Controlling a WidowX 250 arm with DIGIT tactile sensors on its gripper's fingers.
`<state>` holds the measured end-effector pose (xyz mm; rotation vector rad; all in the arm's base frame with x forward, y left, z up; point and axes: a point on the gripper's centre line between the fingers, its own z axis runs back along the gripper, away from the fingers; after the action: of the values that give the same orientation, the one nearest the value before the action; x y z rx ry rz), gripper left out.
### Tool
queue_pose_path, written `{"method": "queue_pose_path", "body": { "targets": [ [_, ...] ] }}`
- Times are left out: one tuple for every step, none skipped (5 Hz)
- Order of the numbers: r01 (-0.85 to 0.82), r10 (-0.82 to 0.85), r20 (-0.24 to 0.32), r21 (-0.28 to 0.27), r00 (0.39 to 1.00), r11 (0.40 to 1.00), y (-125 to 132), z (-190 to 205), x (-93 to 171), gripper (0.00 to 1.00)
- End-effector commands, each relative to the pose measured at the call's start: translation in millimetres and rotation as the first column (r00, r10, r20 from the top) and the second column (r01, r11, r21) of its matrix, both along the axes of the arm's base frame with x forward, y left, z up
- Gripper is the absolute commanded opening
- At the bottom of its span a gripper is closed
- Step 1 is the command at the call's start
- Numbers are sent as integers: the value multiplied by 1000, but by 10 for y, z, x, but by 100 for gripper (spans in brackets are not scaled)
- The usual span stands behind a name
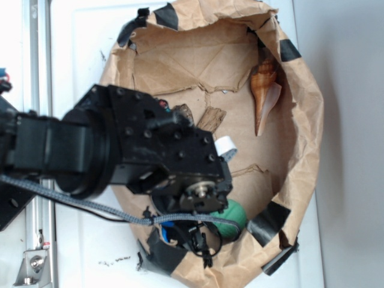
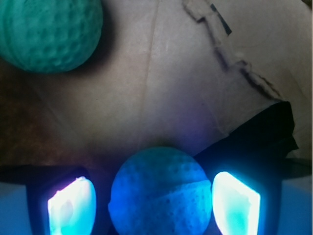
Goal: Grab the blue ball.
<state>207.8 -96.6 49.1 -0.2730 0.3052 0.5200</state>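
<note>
- On my wrist view the small matte teal-blue ball (image 2: 160, 193) sits between the two glowing fingers (image 2: 71, 205) of the black gripper (image 2: 154, 205); the jaws stand spread to either side of it, with a sliver of gap on each flank, so I judge nothing is clamped yet.
- From the exterior view I see only a fleck of blue beneath the arm, at the near end of the crumpled brown paper nest (image 1: 303, 120), so I lean on the wrist camera alone.
- My main worry: a round ball on creased paper can roll. If one finger touches first, it may squirt forward out of the jaws.
- The ball looks marginally nearer the right-hand pad in that view, so an uneven close seems plausible.
- The dimpled green ball (image 2: 49, 32) lies well apart at the top left; if the blue one escapes, it could run towards it.
- If I descend further, the fingertips could snag the paper floor or the black tape (image 2: 274, 132) patch just beside the ball.
- The tan spiral seashell (image 1: 264, 96) and the dark bark pieces (image 1: 210, 118) sit far up the nest, no threat.
</note>
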Motion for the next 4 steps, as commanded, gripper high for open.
{"method": "queue_pose_path", "body": {
  "targets": [
    [30, -31, -30, -51, 999, 998, -83, -177, -46, 100],
    [53, -59, -57, -93, 997, 994, -147, -304, -88, 100],
    [108, -123, -100, -142, 987, 984, -260, -362, -203, 100],
    [101, -117, -100, -152, 988, 983, -277, -301, -258, 0]
  ]
}}
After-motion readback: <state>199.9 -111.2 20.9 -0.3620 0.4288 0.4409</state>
